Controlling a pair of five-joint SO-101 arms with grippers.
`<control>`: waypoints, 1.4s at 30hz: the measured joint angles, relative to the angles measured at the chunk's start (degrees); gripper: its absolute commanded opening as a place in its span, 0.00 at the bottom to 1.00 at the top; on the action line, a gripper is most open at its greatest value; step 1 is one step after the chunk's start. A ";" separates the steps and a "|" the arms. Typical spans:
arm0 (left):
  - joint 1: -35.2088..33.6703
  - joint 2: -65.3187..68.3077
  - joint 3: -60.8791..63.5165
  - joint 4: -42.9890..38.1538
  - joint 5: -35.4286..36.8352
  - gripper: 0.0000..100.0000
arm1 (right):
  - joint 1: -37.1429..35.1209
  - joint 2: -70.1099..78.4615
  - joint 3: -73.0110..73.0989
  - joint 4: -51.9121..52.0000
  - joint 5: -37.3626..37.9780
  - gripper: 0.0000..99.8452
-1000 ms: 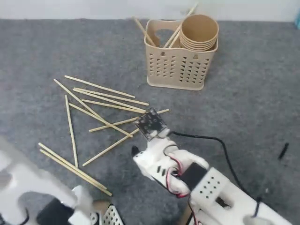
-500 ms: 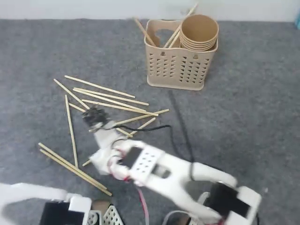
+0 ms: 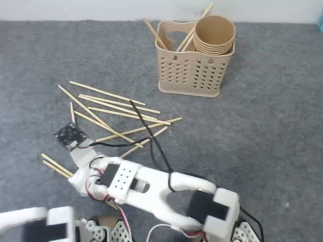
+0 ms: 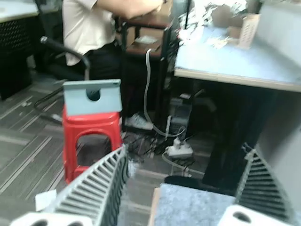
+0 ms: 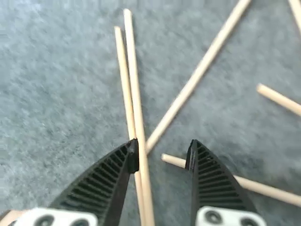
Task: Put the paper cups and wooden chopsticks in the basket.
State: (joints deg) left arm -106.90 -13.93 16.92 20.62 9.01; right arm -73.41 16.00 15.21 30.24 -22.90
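Several loose wooden chopsticks (image 3: 116, 108) lie scattered on the grey carpet. The beige basket (image 3: 192, 70) at the back holds a stack of paper cups (image 3: 214, 33) and a few chopsticks (image 3: 154, 33). My right arm (image 3: 121, 181) stretches to the front left over a pair of chopsticks (image 3: 53, 166). In the right wrist view, my right gripper (image 5: 162, 157) is open just above the carpet, one fingertip beside the pair of chopsticks (image 5: 128, 70), with the ends of two other sticks (image 5: 202, 70) near the gap. My left gripper (image 4: 185, 150) is open and holds nothing, pointing off the table.
The carpet right of the basket and along the right side is bare. A black cable (image 3: 151, 136) from the right arm trails across the chopsticks. The left arm's base (image 3: 45, 224) sits at the front left corner.
My right arm has swung from the middle of the table leftward, ending over the pair of chopsticks at the front left. The chopsticks and basket have not moved.
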 measured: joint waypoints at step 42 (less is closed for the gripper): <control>-0.26 71.82 -55.30 23.12 0.00 0.36 | 2.64 52.13 -96.88 68.57 9.49 0.01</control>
State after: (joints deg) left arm -107.16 57.89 -38.37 43.74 9.01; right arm -70.77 68.13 -81.67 98.81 -13.41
